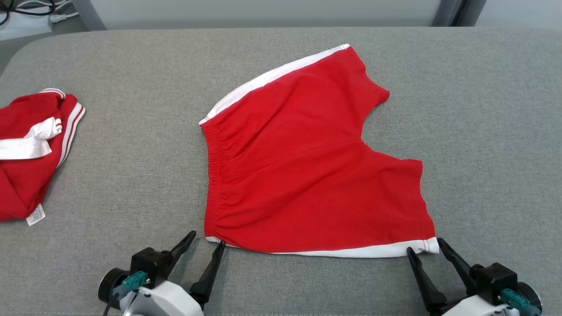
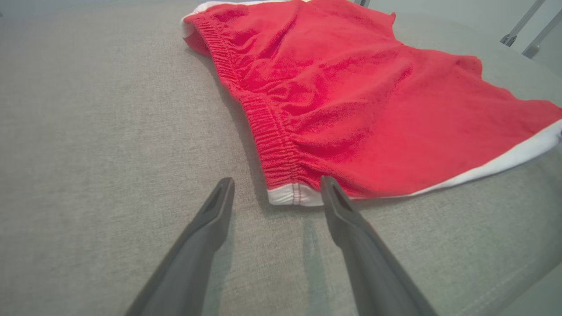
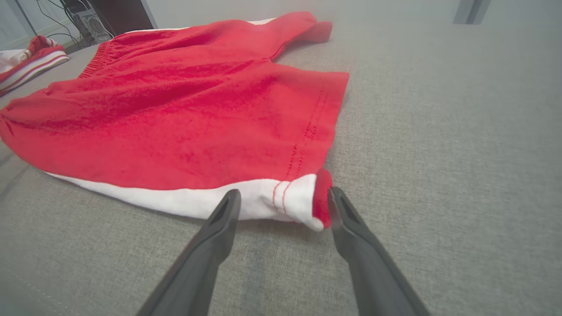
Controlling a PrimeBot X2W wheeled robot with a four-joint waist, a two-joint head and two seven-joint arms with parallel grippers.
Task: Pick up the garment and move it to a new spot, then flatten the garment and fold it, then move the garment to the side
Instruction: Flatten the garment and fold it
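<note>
Sitting bunched at frame's left edge: a 2nd red garment (image 1: 30,149). Left gripper (image 1: 207,237), lower left, is hanging w/ fingers apart by waistband corner (image 1: 212,239). Red shorts (image 1: 307,166) are lying flat mid-frame, looking light & limp; pinching corners prob. best. Right gripper (image 1: 425,245), lower right, is gaping at hem corner (image 1: 432,245).

Second red-and-white garment (image 1: 26,158) cut off by the head view's left edge, print on its label (image 1: 36,215) too small to read, cables (image 1: 26,11) cropped at the top-left corner, red shorts (image 2: 351,96) clipped by the left wrist view's top and right edges
</note>
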